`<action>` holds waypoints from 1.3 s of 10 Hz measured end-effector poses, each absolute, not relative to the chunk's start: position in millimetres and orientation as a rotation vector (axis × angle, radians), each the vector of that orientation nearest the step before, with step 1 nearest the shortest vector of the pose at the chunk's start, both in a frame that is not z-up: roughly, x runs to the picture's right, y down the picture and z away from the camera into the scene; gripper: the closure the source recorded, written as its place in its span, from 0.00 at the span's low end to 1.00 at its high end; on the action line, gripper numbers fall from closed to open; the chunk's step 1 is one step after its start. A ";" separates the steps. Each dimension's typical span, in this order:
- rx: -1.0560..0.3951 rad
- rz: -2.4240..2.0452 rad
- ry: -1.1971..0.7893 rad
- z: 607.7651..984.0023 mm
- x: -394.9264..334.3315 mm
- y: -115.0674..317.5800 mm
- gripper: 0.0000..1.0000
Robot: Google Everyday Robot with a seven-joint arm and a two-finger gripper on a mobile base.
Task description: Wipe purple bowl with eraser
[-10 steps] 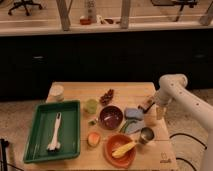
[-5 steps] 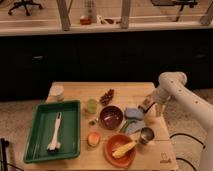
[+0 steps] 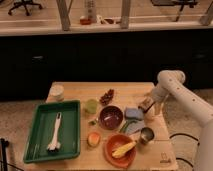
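Note:
The purple bowl [image 3: 111, 117] stands near the middle of the wooden table, dark and glossy inside. The eraser [image 3: 145, 104], a small tan block with a dark edge, is at the table's right side, to the right of the bowl and above the grey-blue cloth. My gripper [image 3: 150, 107] is at the end of the white arm that reaches in from the right. It is right at the eraser, apart from the bowl. I cannot tell whether it holds the eraser.
A grey-blue folded cloth [image 3: 133, 113] lies between bowl and gripper. An orange-red dish with corn [image 3: 114, 156] and a metal cup [image 3: 146, 134] stand in front. A green tray [image 3: 35, 145] with a white brush is on the left. A green cup [image 3: 91, 105] is beside the bowl.
The arm's end has shifted only slightly beside the eraser. The bowl and the other things have not moved.

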State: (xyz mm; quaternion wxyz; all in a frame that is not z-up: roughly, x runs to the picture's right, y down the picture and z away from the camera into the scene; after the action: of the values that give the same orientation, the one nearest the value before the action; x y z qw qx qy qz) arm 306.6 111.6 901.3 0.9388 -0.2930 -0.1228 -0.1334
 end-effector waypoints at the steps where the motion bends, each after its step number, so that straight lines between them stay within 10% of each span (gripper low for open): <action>1: -0.602 -0.274 -0.252 904.5 306.5 112.6 0.20; 4: -0.615 -0.282 -0.259 912.1 304.8 117.0 0.22; 13: -0.596 -0.438 -0.334 910.9 279.8 113.7 1.00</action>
State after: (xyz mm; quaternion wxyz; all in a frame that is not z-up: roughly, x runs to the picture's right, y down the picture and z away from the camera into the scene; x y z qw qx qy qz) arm 279.8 113.7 910.9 0.9188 -0.2899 -0.1626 -0.2129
